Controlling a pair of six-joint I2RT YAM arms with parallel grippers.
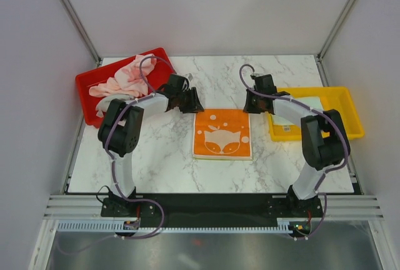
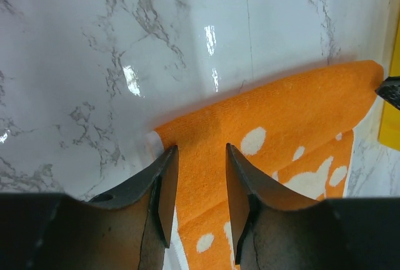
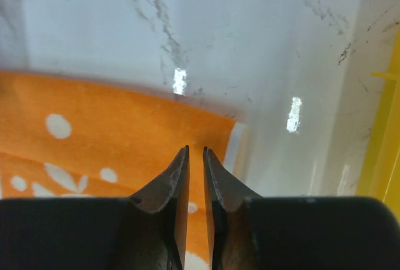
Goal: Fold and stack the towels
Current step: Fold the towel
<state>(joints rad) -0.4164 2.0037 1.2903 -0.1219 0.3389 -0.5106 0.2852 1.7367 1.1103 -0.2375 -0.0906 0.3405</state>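
Towel (image 1: 222,134) is lying flat mid-table; we're judging it soft, light, floppy, best pinched at its far corners. Left gripper (image 2: 200,148) is gaping astride one corner. Right gripper (image 3: 195,149) is sitting nearly together over the other; we can't tell if it's clamping.

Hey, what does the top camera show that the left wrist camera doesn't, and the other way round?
Only the top view: the red tray holding pink towels, and a pale towel in the yellow tray. Only the left wrist: the left tool with its fingers apart astride the orange towel at its edge, and a shadow under that edge. Both: the orange towel, the marble table, the left tool, some yellow tray.
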